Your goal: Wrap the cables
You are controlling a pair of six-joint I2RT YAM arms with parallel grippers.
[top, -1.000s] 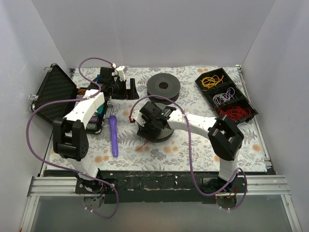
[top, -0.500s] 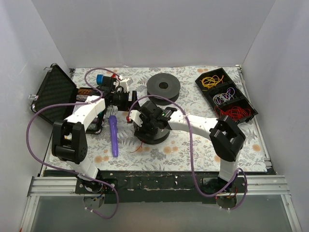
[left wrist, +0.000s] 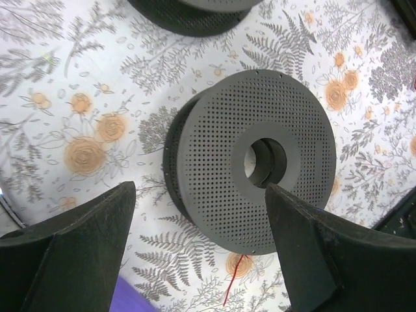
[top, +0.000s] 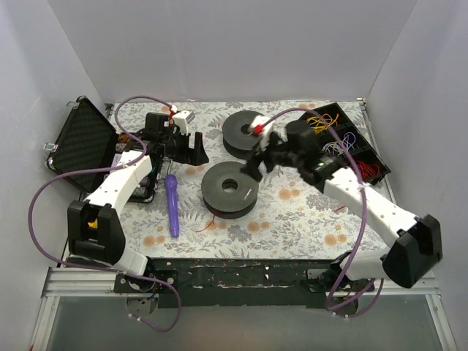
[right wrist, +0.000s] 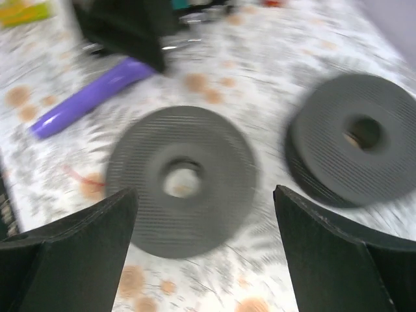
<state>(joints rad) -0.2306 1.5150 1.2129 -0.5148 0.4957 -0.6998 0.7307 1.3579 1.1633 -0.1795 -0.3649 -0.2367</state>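
Floral cloth [top: 307, 219]: red wire [left wrist: 233, 283] slants near-left from spool [top: 230, 189]; left hand [left wrist: 198, 190], right hand [right wrist: 205, 190] spread, empty.

We note left arm [top: 121, 179] rising from near-left corner of desk [top: 307, 227], elbow high, forearm reaching toward far edge. Left end effector [top: 191, 150] left of desk centre, angled down, jaws spread wide, nothing held. Right arm [top: 365, 201] stretched from near-right corner diagonally toward desk centre, forearm raised. Right end effector [top: 257, 159] near centre, closer to far edge, pointing left and down, jaws wide apart, empty. We find right wrist view blurred.
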